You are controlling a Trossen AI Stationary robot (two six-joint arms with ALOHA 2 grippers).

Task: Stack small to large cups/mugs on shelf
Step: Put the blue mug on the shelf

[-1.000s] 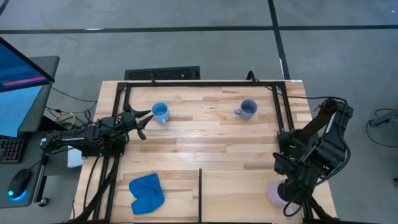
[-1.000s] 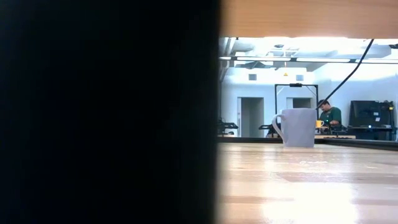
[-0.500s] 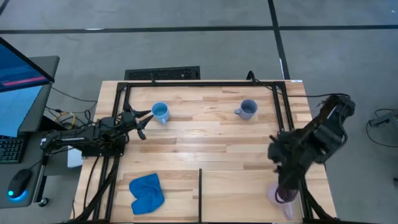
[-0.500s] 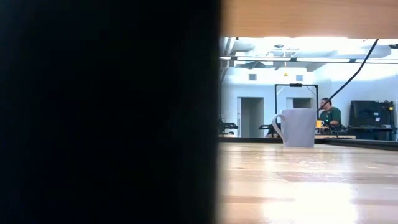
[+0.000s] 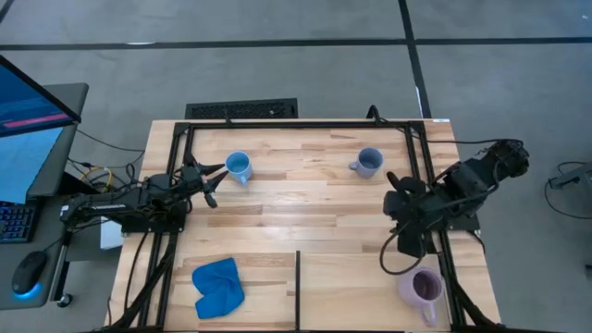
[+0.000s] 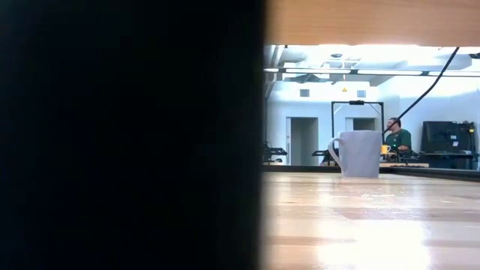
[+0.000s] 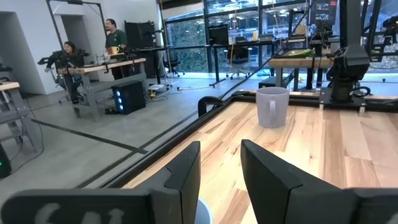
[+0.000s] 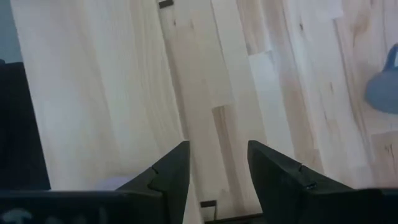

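Note:
The sky-blue mug [image 5: 239, 167] stands on its base at the far left of the table. The grey-blue mug [image 5: 369, 163] stands at the far right and also shows in the low view [image 6: 358, 153]. The lilac mug [image 5: 421, 289] stands upright on the near right shelf panel [image 5: 351, 287]. My left gripper [image 5: 215, 180] is open, just left of the sky-blue mug, whose rim [image 7: 202, 211] shows between its fingers. My right gripper [image 5: 404, 248] is open and empty above the wood, on the far side of the lilac mug.
A bright blue cloth [image 5: 218, 286] lies on the near left panel. A black rail [image 5: 298, 287] divides the near panels, and black rails frame the table. A dark shape [image 6: 127, 135] blocks the left half of the low view. People show in the room behind.
My right gripper has drawn back from the lilac mug, going up and toward the table's far edge. The mug stays upright on the near right panel, now in full view. My left arm has kept still.

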